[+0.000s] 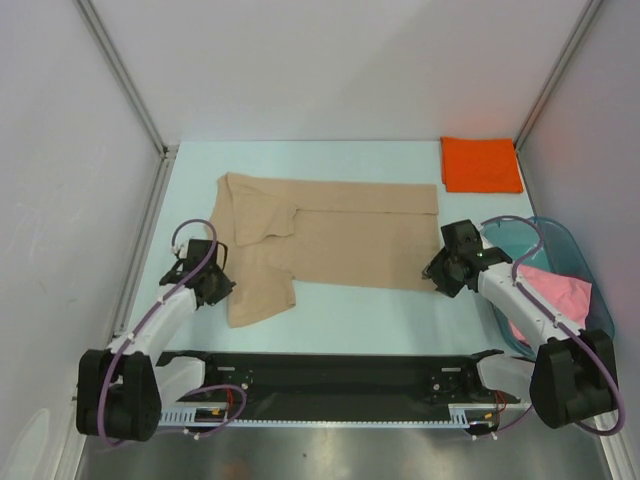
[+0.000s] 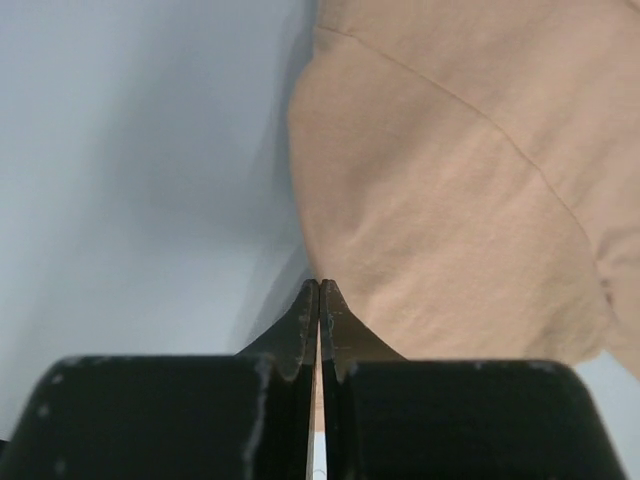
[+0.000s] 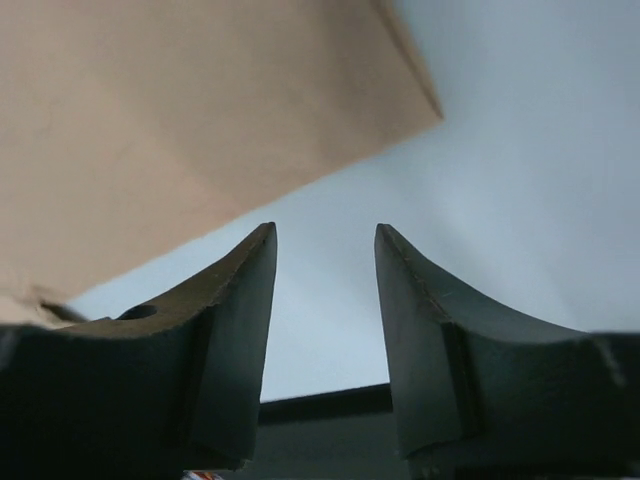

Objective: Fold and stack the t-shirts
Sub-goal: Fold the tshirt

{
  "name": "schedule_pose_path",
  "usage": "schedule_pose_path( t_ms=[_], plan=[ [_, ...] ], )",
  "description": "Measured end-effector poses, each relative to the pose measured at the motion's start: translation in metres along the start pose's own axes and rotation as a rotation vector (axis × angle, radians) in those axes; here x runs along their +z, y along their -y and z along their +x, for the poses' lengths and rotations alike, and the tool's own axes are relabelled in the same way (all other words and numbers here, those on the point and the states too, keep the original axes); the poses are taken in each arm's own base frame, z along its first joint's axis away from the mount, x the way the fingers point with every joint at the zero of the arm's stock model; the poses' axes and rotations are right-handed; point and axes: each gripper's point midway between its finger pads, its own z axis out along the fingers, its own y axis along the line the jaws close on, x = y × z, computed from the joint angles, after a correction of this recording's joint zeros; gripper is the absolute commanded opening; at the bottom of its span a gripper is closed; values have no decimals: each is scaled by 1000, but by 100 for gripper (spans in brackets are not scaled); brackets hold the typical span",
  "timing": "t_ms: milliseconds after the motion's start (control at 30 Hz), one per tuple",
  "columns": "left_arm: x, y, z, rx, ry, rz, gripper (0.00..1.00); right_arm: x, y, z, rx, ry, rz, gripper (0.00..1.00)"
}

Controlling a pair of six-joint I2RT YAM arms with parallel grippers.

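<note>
Centre of the table (image 1: 380, 310) is where the tan shirt (image 1: 340, 240) lies flat. At the table's right edge the tub (image 1: 562, 229) holds the pink shirt (image 1: 558, 290); the orange shirt (image 1: 480, 165) sits folded at the far right corner. Our left gripper (image 2: 318, 290) is pressed closed at the tan shirt's left edge; whether cloth is caught, we cannot tell. Our right gripper (image 3: 325, 235) gapes, empty, beside the hem corner. We judge both corners need a firm pinch and an even lift. The tan shirt's long axis runs across the table, hem seemingly rightward.
</note>
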Motion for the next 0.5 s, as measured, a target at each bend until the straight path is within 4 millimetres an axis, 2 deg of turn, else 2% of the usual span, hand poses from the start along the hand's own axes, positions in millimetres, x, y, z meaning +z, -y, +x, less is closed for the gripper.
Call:
schedule_pose_path(
  t_ms=[100,233,500],
  plan=[
    [-9,9,-7,-1,35,59,0,5,14,-1,122,37,73,42],
    [-18,19,-13,0,68,122,0,11,23,-9,233,105,141,42],
    [-23,27,-12,5,61,175,0,29,35,-6,312,130,248,41]
  ],
)
